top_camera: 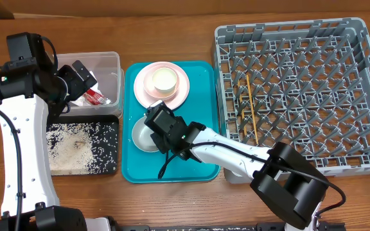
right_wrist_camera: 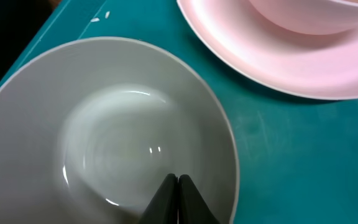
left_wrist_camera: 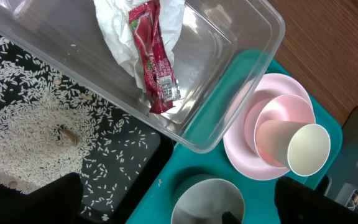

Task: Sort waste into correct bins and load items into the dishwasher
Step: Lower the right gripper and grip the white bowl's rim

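Right gripper (right_wrist_camera: 178,190): fingers pressed together with nothing between them. The tips are low over the inner wall of the white bowl (right_wrist_camera: 104,124), near its rim; contact cannot be told.
White bowl: upright and empty, on the near left part of the teal tray (top_camera: 201,151).
Pink plate (top_camera: 180,96): round and pale, at the far end of the teal tray. It is near the white bowl, with a strip of tray showing between them.
Second bowl (left_wrist_camera: 283,107): sits on the pink plate and looks pinkish in the left wrist view.
Small cup (left_wrist_camera: 308,149): stands inside the second bowl, pale within.
Left gripper (top_camera: 77,80): jaws spread wide, holding nothing, hanging over the left side of the clear plastic tub (top_camera: 111,64).
Clear plastic tub: rectangular with rounded corners, just left of the teal tray.
Crumpled white napkin (left_wrist_camera: 114,28): inside the tub.
Red-and-white sauce packet (left_wrist_camera: 154,59): in the tub, lying partly on the napkin.
Black tray (top_camera: 111,126): shallow, just in front of the tub and beside the teal tray.
Rice grains (left_wrist_camera: 30,134): whitish, scattered loose over the black tray.
Grey dish rack (top_camera: 288,27): large, square and pegged, right of the teal tray.
Wooden chopsticks (top_camera: 252,106): a pair lying among the pegs in the rack's left part.
Wooden table (top_camera: 172,32): bears everything listed.
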Controlling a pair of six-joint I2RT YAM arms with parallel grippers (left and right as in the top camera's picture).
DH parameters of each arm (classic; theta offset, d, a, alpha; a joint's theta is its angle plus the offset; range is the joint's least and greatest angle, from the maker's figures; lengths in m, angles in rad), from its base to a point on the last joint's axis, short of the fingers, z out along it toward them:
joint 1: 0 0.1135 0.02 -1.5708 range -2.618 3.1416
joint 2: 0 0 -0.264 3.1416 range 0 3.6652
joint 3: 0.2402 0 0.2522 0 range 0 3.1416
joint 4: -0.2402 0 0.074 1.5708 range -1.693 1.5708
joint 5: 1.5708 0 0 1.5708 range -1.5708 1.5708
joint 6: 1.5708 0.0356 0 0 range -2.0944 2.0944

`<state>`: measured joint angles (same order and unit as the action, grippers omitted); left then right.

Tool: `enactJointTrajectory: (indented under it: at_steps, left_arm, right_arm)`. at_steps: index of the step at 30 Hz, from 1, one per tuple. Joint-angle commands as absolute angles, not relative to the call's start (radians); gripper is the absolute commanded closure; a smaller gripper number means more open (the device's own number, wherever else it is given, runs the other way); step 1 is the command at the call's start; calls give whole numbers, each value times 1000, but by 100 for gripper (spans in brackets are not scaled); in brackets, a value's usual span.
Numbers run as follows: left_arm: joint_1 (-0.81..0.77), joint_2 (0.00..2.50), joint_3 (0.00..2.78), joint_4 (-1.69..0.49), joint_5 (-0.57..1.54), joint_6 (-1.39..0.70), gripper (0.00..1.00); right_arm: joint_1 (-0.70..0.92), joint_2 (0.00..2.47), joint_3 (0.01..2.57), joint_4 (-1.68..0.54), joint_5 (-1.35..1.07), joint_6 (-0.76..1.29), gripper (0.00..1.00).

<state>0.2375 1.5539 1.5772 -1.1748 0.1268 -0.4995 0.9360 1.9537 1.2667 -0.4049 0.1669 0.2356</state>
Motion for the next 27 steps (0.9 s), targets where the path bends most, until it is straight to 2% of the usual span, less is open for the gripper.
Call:
enactJointTrajectory:
  at_steps: [1, 20, 27]
  left_arm:
    - [235, 1537, 1591, -1174, 127, -509, 0]
    - [235, 1537, 1591, -1174, 127, -509, 0]
    - [235, 1537, 1591, -1174, 127, -509, 0]
  right_arm:
    - [934, 1958, 1271, -407, 212, 241, 96]
    - [934, 1904, 1271, -545, 444, 267, 96]
    - [934, 1889, 1271, -567, 446, 268, 95]
